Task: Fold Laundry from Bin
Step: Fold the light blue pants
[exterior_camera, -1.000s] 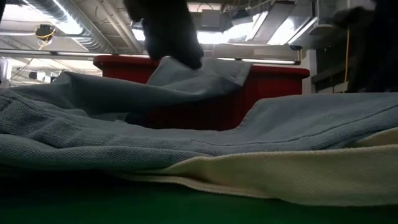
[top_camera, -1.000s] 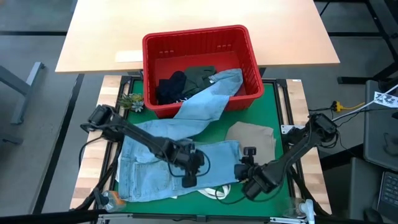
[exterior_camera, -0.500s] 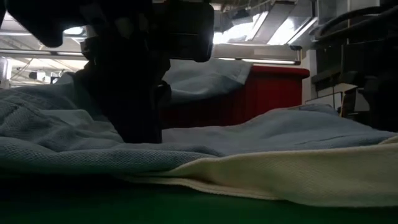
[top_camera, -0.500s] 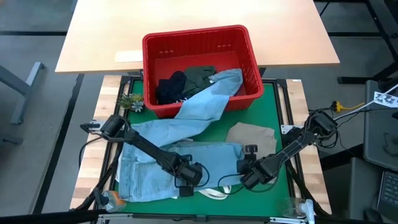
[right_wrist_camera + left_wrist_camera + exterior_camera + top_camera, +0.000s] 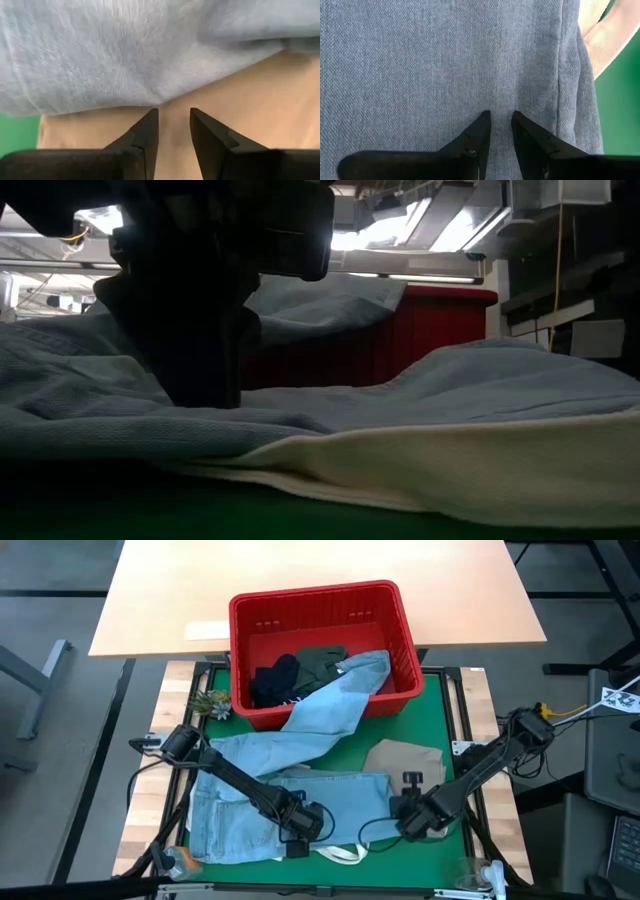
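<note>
Clearly you had the jeans [image 5: 270, 805] spread across the green mat [image 5: 350, 745] near its front edge so they could be flattened for folding, while one leg trailed over the front rim of the red bin [image 5: 395, 605], where dark garments [image 5: 300, 670] waited. You had brought the left gripper [image 5: 500, 121] down onto the denim close to the front edge; its fingers stood slightly apart with cloth showing in the narrow gap, though whether any was pinched I could not tell. Your right gripper [image 5: 174, 121] sat just beside the jeans' front right corner, fingers likewise slightly apart over the beige cloth [image 5: 405, 760] where the denim edge overlapped it, holding nothing visible.
</note>
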`<state>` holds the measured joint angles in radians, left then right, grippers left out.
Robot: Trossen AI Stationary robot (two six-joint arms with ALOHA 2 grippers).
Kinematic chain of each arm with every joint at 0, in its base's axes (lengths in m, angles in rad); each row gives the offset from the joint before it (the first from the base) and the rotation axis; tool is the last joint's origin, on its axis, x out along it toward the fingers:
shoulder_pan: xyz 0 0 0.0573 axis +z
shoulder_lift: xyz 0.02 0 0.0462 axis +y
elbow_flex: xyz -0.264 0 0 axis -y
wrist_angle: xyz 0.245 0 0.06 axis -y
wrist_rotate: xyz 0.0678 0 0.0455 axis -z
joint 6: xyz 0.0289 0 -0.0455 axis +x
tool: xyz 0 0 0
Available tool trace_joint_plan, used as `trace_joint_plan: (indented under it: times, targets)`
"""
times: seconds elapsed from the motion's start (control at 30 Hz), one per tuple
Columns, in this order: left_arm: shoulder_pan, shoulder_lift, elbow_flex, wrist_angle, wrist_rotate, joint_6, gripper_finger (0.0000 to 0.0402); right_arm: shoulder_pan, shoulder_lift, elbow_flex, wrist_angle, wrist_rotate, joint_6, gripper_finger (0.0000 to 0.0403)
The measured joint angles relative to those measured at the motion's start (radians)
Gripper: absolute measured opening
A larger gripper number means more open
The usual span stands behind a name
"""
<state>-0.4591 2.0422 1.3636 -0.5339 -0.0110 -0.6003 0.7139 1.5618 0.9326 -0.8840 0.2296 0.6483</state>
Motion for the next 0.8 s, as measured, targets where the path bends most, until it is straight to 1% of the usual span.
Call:
trace_joint_plan:
  times: [0.13,0.3,0.4,0.57,0.67,0.8]
  targets:
    - [0.003,-0.012,0.015,-0.009,0.008,0.0,0.0078,0.0,-0.049,0.0,0.003,0.024,0.0,0.0112]
    - [0.014,-0.025,0.076,-0.009,0.005,0.031,0.0078,0.0,-0.098,0.001,0.007,0.06,0.0,0.0112]
    - [0.027,-0.027,0.117,-0.049,0.002,0.061,0.0078,-0.001,-0.125,0.001,0.013,0.077,0.0,0.0112]
    - [0.061,-0.029,0.204,-0.142,-0.003,0.121,0.0078,-0.001,-0.142,0.002,0.017,0.144,0.0,0.0112]
    - [0.089,-0.03,0.228,-0.184,-0.012,0.139,0.0078,-0.002,-0.142,0.002,0.019,0.196,-0.003,0.0112]
    - [0.13,-0.03,0.23,-0.204,-0.059,0.139,0.0078,-0.029,-0.142,0.001,0.022,0.25,-0.028,0.0112]
